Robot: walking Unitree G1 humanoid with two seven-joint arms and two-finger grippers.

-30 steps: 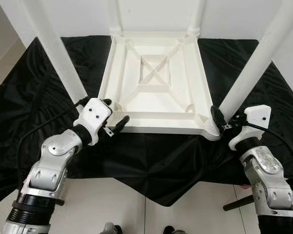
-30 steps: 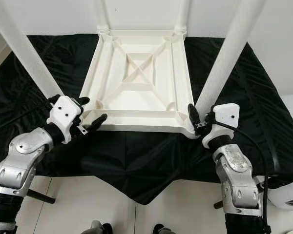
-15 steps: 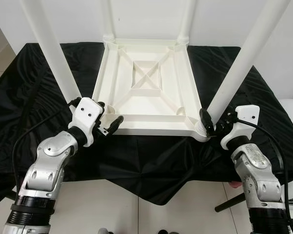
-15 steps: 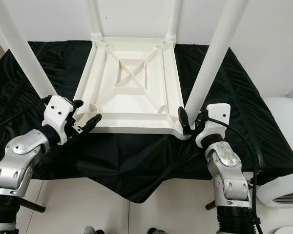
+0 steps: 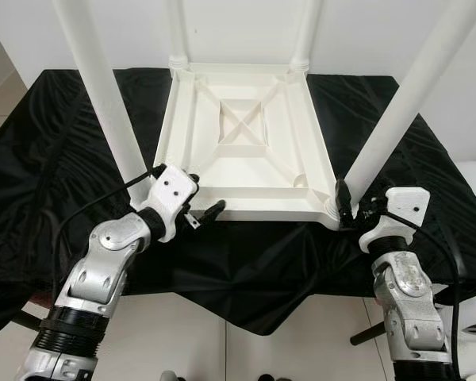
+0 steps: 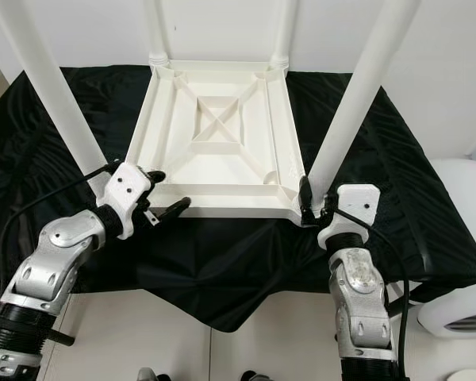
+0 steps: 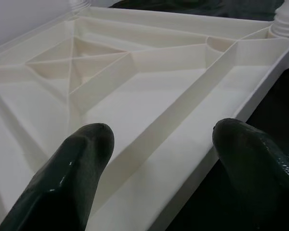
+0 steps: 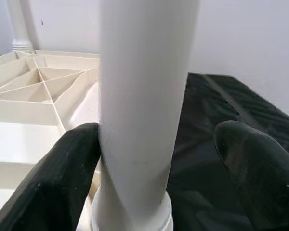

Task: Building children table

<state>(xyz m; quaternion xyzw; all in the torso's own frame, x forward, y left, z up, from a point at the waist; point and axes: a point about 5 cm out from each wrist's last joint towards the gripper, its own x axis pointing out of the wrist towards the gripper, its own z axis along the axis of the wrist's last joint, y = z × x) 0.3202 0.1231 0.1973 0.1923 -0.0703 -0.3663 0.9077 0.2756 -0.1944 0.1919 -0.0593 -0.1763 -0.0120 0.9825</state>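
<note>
upturned children table (image 5: 246, 143) lying on black cloth (image 5: 55, 167). right gripper (image 8: 159, 159) fingers apart, bracketing near leg (image 8: 144, 96), likely steadying. left gripper (image 7: 159, 144) fingers apart, straddling table rim.

Upturned table (image 5: 242, 151) lies at centre frame on cloth (image 5: 55, 159); left gripper (image 5: 200, 214) lower left; right gripper (image 5: 345, 208) lower right beside a leg (image 5: 397, 119).

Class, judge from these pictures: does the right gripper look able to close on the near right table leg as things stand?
Probably yes. The right gripper is open with the near right table leg between its fingers, just above the socket; nothing blocks them.
</note>
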